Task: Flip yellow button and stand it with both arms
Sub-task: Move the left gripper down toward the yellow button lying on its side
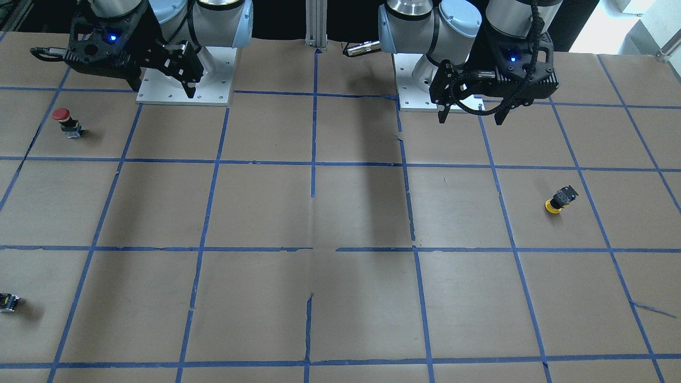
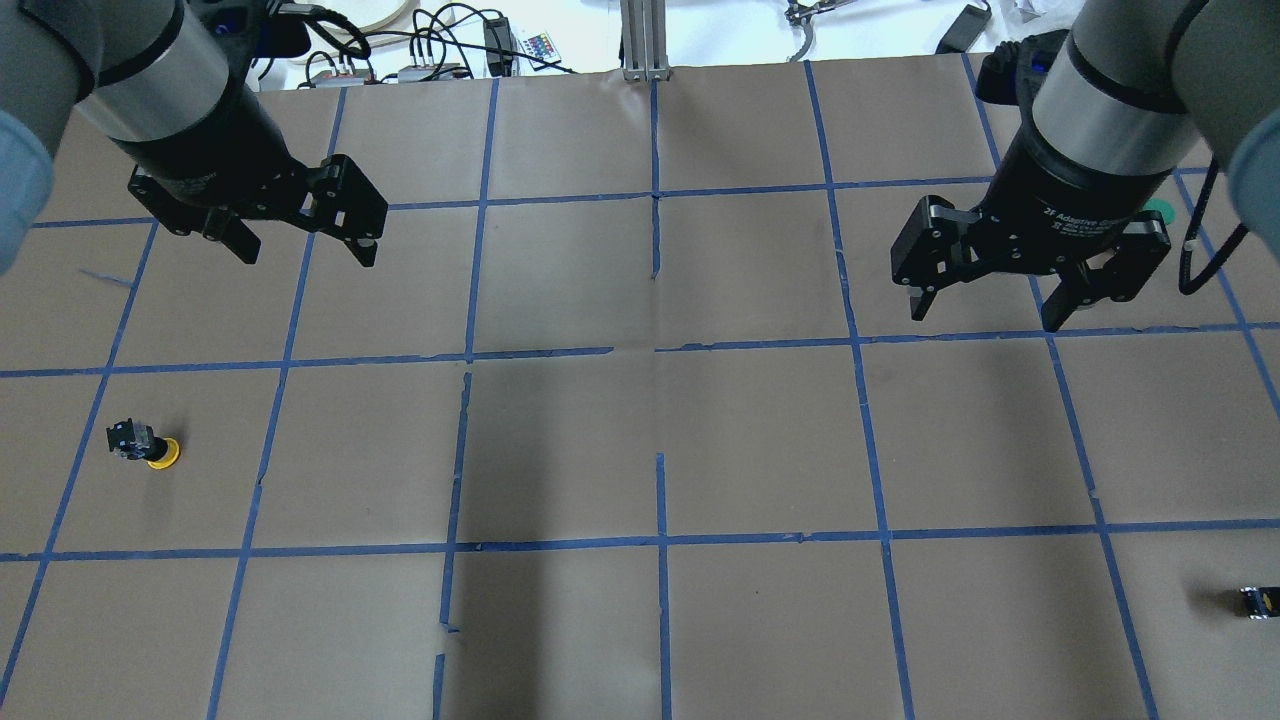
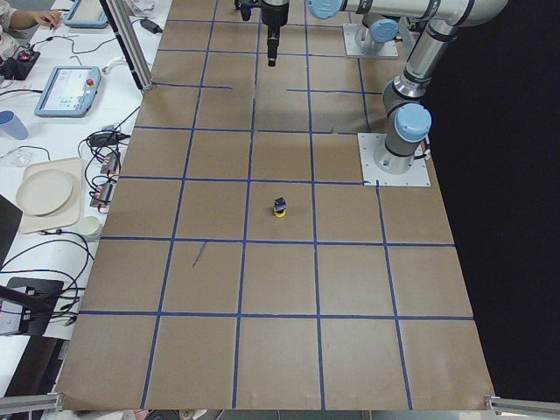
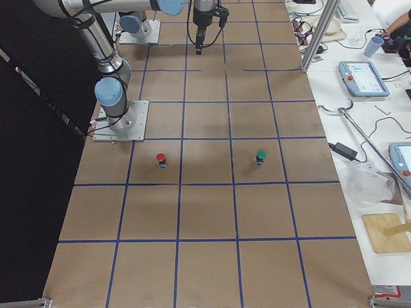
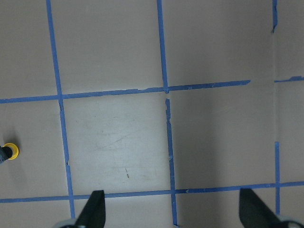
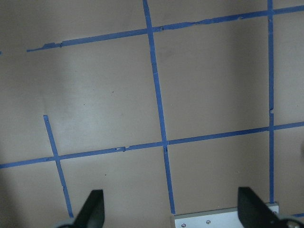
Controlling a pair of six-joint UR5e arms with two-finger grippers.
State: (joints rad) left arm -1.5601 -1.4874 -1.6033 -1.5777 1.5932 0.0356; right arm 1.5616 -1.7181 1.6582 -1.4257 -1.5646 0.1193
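- Hovering above the table point(image 2: 760, 440), the left gripper point(image 2: 305, 250) has its fingers spread wide and grips nothing.
- Right gripper point(image 2: 985, 315) is the same: raised, fingers wide apart, empty.
- Yellow button point(image 2: 150, 447) sits on the table below the left gripper and off to its left, well apart from it. The left wrist view catches the cap and part of the black body, at the frame's left edge.
- The button stands upside down, with the yellow cap on the table and the black body on top.
- Red button point(image 1: 66, 121) stands cap-up, below the right gripper and out to its right.
- Green button point(image 4: 260, 156) stands near the red one, well apart from it.
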